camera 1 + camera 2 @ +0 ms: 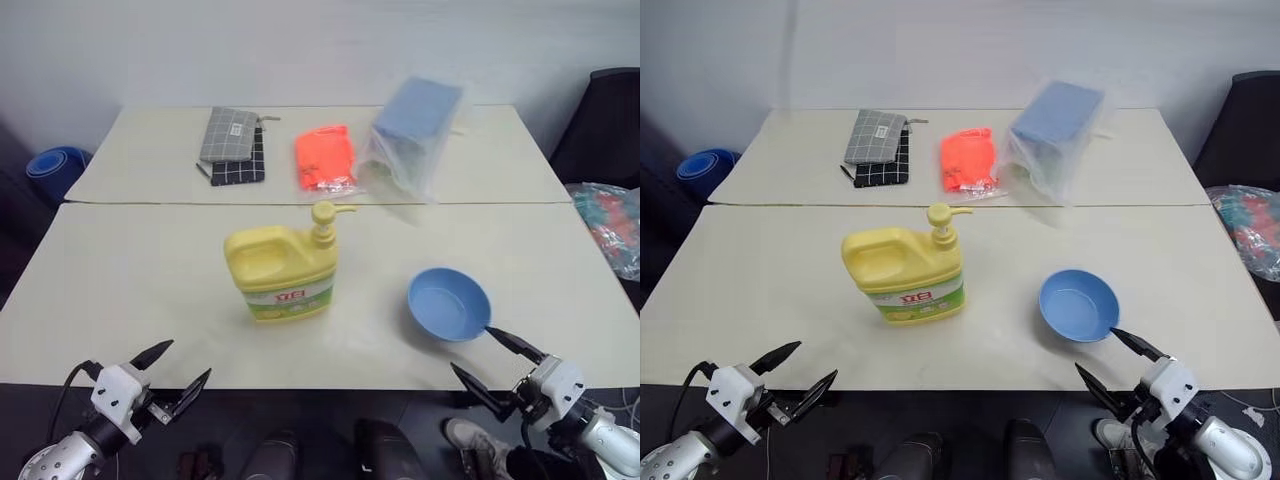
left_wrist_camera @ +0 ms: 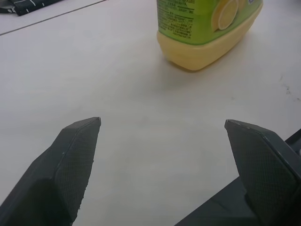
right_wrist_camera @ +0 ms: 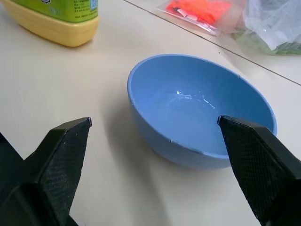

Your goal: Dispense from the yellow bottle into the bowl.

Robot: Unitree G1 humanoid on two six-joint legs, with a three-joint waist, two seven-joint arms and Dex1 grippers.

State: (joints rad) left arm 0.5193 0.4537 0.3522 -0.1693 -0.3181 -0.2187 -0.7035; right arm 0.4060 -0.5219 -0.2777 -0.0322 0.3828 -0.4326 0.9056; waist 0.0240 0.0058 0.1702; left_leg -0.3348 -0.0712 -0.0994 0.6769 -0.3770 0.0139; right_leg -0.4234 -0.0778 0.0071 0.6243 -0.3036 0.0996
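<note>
Both your claws, left gripper (image 1: 172,378) and right gripper (image 1: 500,358), gape empty; yellow bottle's (image 1: 280,273) nozzle faces toward bowl's side; pumping now spills

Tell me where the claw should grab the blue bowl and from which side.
Probably the near rim of the blue bowl, one finger inside and one outside. It sits upright and open-topped on the table, with a thin wall. The open right claw is just short of that edge, so coming from the robot's side looks simplest.

Grey pouch (image 1: 232,134), orange packet (image 1: 325,157), wrapped blue block (image 1: 415,128).
</note>
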